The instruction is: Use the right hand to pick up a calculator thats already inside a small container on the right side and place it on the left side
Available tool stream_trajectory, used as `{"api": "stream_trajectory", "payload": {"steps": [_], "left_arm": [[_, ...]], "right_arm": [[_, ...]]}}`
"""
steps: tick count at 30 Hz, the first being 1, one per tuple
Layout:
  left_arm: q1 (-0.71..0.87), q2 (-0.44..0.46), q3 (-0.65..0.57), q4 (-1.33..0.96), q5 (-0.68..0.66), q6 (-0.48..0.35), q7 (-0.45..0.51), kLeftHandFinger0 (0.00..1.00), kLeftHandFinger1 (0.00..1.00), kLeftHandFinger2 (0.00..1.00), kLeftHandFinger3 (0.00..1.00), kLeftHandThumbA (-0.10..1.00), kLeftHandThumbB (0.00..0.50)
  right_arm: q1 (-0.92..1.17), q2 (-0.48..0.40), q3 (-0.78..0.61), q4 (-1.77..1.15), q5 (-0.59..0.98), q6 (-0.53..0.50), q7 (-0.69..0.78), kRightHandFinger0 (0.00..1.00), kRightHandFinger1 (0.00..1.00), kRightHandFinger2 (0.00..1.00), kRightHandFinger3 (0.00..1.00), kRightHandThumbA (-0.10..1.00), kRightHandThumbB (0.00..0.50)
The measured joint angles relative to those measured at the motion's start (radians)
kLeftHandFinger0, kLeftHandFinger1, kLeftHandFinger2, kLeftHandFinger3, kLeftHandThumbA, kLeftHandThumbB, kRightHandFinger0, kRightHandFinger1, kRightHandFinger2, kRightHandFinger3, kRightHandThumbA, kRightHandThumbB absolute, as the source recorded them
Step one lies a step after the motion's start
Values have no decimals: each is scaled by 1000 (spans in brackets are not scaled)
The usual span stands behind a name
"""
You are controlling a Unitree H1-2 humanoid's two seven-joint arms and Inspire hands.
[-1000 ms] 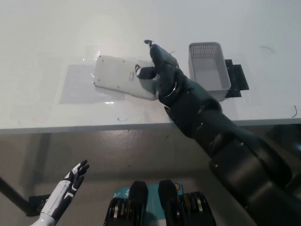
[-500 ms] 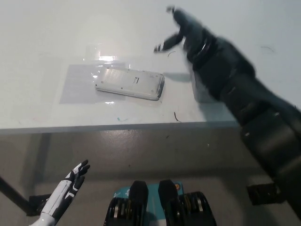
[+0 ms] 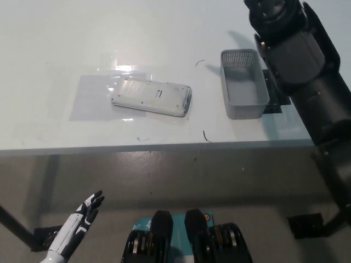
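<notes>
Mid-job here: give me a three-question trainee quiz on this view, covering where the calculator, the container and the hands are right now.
1. True or false: the calculator lies inside the small container.
2. What does the container hold?
3. Where is the white left hand: A) on the table, B) below the table edge, lower left?

Key: 1. False; it lies on the table, left of the container. 2. Nothing visible. 3. B. The right hand is out of view.

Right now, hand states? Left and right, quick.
Left hand: open, holding nothing, low beside the table's edge.
Right hand: out of frame at the top; only the black right arm shows, so it cannot be seen.
</notes>
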Motion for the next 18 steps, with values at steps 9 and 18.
{"api": "stream_trajectory", "payload": {"steps": [9,18], "left_arm": [[5,-3,0,16,0,2,0,1000,1000,1000,1000,1000,500],[11,-10,0,22,0,3,0,1000,1000,1000,1000,1000,500]], "right_arm": [[260,-37,-71,-258,21,24,7,1000,1000,1000,1000,1000,322],[619,-132,-183,-481,64,23,5,1000,1000,1000,1000,886,266]]}}
